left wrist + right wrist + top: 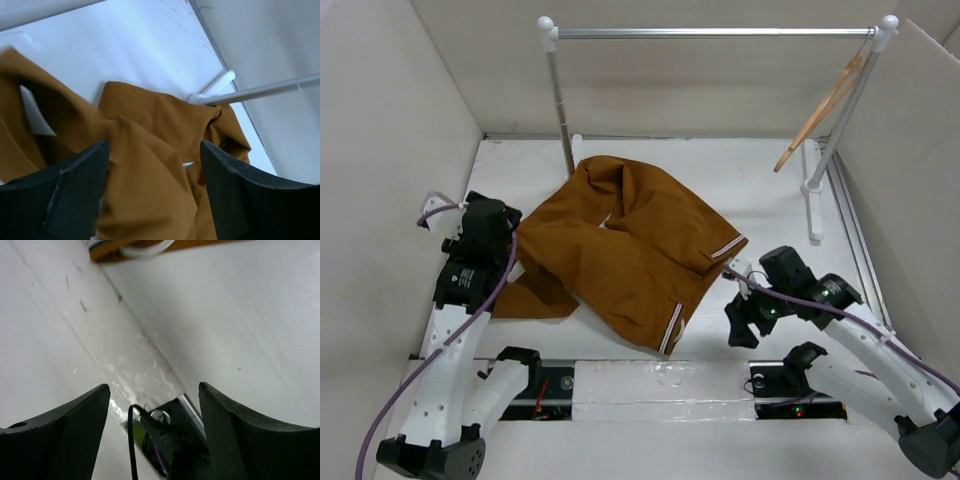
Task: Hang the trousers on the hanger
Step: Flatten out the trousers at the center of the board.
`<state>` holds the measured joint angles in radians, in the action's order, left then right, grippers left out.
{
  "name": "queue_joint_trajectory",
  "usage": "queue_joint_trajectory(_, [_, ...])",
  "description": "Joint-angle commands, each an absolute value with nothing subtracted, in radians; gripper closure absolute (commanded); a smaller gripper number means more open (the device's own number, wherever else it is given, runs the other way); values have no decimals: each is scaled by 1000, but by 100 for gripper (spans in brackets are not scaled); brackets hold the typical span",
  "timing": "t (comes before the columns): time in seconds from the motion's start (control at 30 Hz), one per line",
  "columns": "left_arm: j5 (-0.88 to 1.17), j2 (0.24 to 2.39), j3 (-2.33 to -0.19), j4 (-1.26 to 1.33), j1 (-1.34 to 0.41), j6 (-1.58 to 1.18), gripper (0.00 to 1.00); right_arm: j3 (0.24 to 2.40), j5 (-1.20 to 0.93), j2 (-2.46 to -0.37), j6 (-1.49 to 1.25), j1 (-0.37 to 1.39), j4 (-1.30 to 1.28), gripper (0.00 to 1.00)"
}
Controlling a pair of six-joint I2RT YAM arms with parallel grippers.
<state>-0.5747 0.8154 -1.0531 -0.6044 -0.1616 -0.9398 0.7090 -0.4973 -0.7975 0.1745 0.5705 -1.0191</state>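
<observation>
The rust-brown trousers (pixel 630 250) lie crumpled in the middle of the table, their striped waistband trim towards the right and front. The wooden hanger (pixel 820 110) hangs from the right end of the silver rail (pixel 710 33), far from both grippers. My left gripper (pixel 516 238) is at the trousers' left edge. In the left wrist view it (pixel 155 150) is open, with brown cloth (pixel 150 180) lying between and below its fingers. My right gripper (pixel 745 335) is just right of the waistband. It (pixel 154 390) is open and empty, and it points at the table's near edge.
The rail stands on silver posts, and its left post (pixel 563 120) rises just behind the trousers. White walls close in the left, back and right. The right arm's base mount (pixel 165 440) with a cable lies below the right gripper.
</observation>
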Motion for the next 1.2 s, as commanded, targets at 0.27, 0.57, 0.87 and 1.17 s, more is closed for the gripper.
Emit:
queue_joint_trajectory(0.27, [-307, 807, -1071, -496, -212, -736, 44, 683, -420, -1011, 55, 226, -458, 22])
queue_joint_trajectory(0.57, [239, 1063, -895, -305, -212, -485, 40, 572, -388, -1256, -241, 150, 58, 12])
queue_joint_trajectory(0.87, [307, 1345, -879, -275, -592, -509, 29, 431, -319, -1480, -569, 276, 501, 9])
queue_joint_trajectory(1.17, [253, 1529, -894, -270, -873, -497, 30, 393, -190, -1379, -629, 184, 445, 98])
